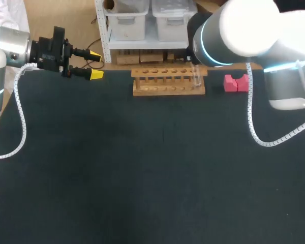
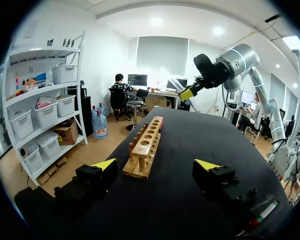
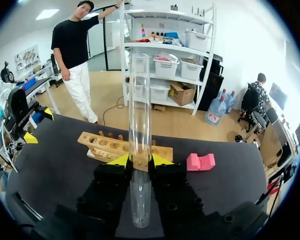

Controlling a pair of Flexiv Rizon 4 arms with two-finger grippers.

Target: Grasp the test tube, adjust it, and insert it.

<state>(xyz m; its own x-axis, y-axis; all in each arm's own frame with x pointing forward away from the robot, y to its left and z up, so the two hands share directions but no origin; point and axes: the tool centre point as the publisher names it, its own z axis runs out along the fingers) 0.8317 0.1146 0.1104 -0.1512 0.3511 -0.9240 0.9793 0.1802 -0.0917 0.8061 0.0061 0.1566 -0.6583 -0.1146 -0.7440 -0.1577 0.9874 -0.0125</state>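
A clear glass test tube stands upright between the yellow tips of my right gripper, which is shut on its lower part. In the head view the tube hangs at the right end of the wooden rack, and my right arm hides the gripper itself. The rack lies just ahead of the right gripper, with a row of holes along its top. My left gripper is open and holds nothing, at the table's far left corner, well left of the rack.
A pink block sits on the dark table just right of the rack, also seen as the pink block beside the right gripper. A white coiled cable hangs from each arm.
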